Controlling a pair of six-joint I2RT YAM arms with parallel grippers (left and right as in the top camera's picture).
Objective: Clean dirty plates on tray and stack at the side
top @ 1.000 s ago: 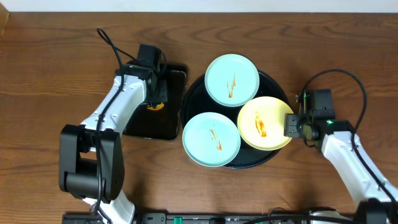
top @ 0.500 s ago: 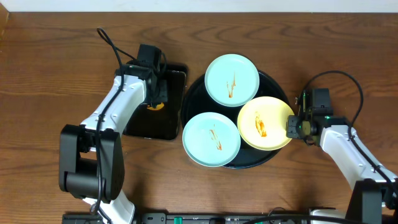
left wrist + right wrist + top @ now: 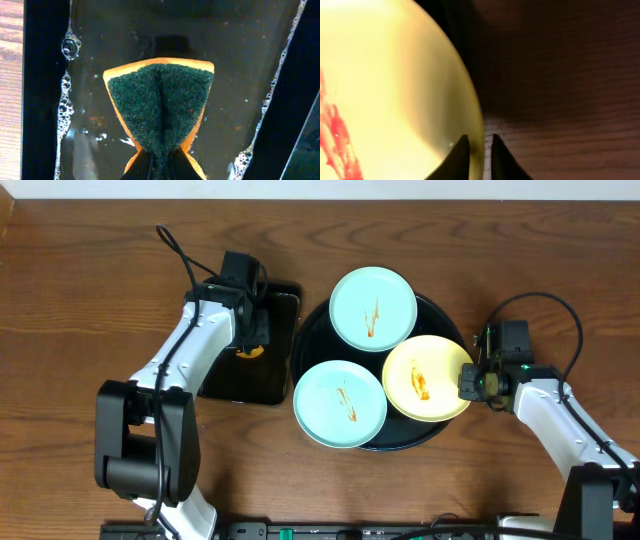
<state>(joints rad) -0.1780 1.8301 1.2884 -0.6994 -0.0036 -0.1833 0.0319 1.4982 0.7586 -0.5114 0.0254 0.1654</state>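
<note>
Three plates lie on the round black tray (image 3: pixel 410 438): two mint-blue ones (image 3: pixel 373 303) (image 3: pixel 340 402) and a yellow plate (image 3: pixel 425 377), each with orange-brown sauce streaks. My right gripper (image 3: pixel 468 383) is at the yellow plate's right rim. In the right wrist view its fingers (image 3: pixel 481 155) pinch the rim of the yellow plate (image 3: pixel 385 75), one finger on each side. My left gripper (image 3: pixel 250 345) is shut on a green-and-orange sponge (image 3: pixel 160 107), with its fingers (image 3: pixel 161 167) squeezing the sponge's middle.
A rectangular black tray (image 3: pixel 240 385) left of the round tray holds soapy water (image 3: pixel 240 60), and the sponge sits in it. Brown wooden table (image 3: pixel 80 300) surrounds both trays. Arm cables loop at the back left and right.
My right gripper moved slightly down onto the yellow plate's rim. The left arm and the plates have not moved.
</note>
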